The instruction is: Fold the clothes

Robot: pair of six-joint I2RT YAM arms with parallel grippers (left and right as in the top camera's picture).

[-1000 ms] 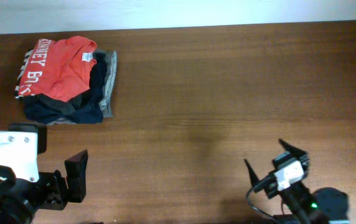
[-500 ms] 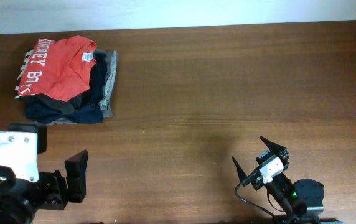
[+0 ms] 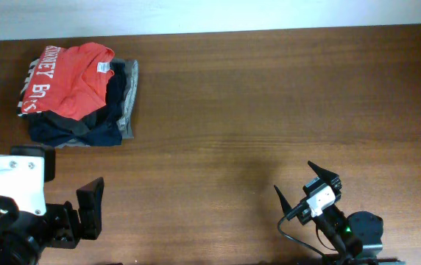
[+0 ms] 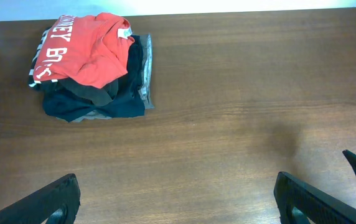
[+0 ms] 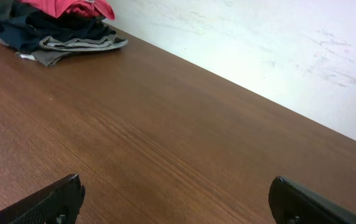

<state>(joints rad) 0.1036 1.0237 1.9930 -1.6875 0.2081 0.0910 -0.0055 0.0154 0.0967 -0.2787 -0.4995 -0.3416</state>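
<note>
The orange-red T-shirt [image 3: 71, 77] tops a pile of dark garments [image 3: 96, 131] at the table's [image 3: 269, 96] far-left corner, its lettering partly hidden by folds. Left gripper [image 4: 177, 202] and right gripper [image 3: 303, 185] gape wide and empty, their fingers cut off in both wrist views.

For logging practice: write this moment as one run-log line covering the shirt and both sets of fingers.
orange-red T-shirt: atop folded pile, far left | left fingers: open, empty | right fingers: open, empty | contact: none
</note>
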